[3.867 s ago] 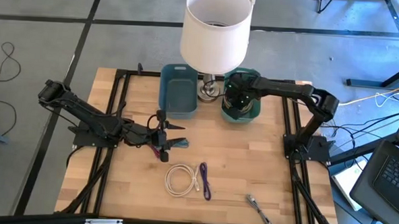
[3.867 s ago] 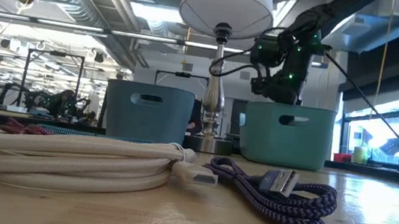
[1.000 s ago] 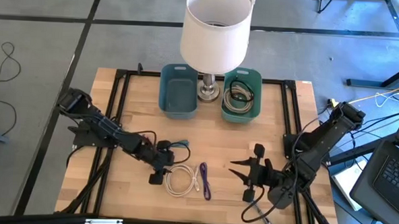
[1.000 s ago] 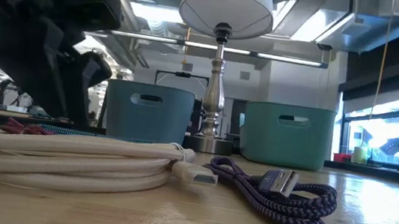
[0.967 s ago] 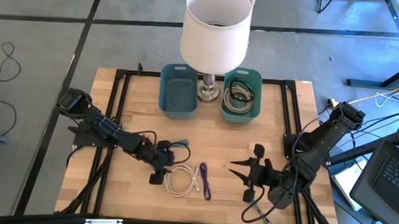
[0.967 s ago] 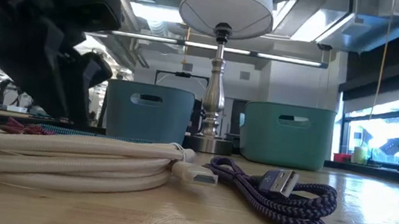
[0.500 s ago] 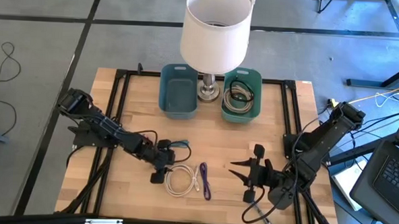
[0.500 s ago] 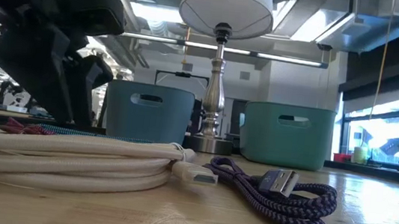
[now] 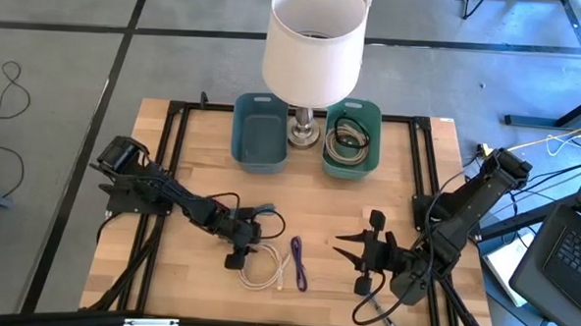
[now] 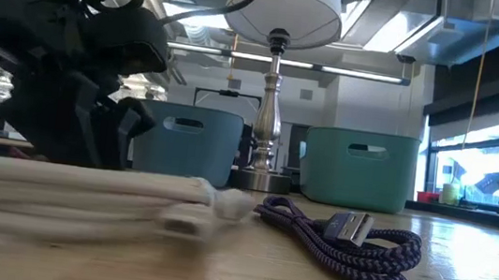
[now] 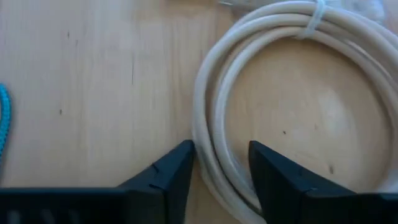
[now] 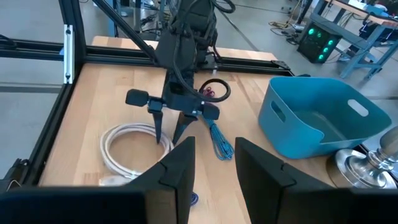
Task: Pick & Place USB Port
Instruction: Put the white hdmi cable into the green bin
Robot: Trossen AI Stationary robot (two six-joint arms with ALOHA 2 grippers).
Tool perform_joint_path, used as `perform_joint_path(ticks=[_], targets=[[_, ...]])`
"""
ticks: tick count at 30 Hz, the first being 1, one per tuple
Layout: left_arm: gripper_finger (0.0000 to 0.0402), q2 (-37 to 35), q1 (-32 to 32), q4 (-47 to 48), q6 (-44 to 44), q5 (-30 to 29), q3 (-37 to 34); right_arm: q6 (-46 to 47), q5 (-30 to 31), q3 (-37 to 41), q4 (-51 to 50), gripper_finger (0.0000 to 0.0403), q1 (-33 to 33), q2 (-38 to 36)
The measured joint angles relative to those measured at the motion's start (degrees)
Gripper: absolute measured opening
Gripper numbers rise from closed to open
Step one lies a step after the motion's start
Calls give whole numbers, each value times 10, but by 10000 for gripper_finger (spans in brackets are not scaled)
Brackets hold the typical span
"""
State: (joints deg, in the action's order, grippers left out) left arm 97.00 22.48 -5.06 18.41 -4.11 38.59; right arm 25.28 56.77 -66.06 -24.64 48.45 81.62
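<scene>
White coiled cable (image 9: 263,266), near the table's front edge, has shifted as the left gripper (image 9: 240,249) descended to straddle its rim with parted, not yet closed fingers, indicating an imminent grasp; right gripper (image 9: 358,256) waits open.

I see a light wood tabletop (image 9: 327,224) with visible grain and a smooth, faintly glossy finish. The coiled white cable (image 11: 217,124) looks like smooth, matt rubbery plastic. The purple cable (image 10: 359,251) has a rough braided cloth sheath. Both bins, blue (image 9: 260,132) and teal (image 9: 369,166), look like matt moulded plastic. The lamp base (image 9: 304,134) is shiny metal under a matt white shade (image 9: 314,41). My left gripper (image 11: 221,162) has dark matt plastic fingers.
</scene>
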Motion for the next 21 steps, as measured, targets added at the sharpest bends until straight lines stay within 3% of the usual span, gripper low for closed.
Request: perform_joint_path(ticks=[4,5,9,14,18,21], targets=[[40,-10,-5,1,-30,7,0,0,0,0,0,116,0,0],[30,-15,-6,3,-31,12,-1,0,0,0,0,116,0,0],[30,-52,-5,24,-36,-11,-4,0,0,0,0,116,0,0],[30,-151,7,27,-71,-69,-4,0,1,0,0,116,0,0],[30,-223,21,-62,-160,-143,-3,-5,9,0,-1,116,0,0],[30,-239,22,-183,-272,-164,-3,-17,26,0,-1,116,0,0]])
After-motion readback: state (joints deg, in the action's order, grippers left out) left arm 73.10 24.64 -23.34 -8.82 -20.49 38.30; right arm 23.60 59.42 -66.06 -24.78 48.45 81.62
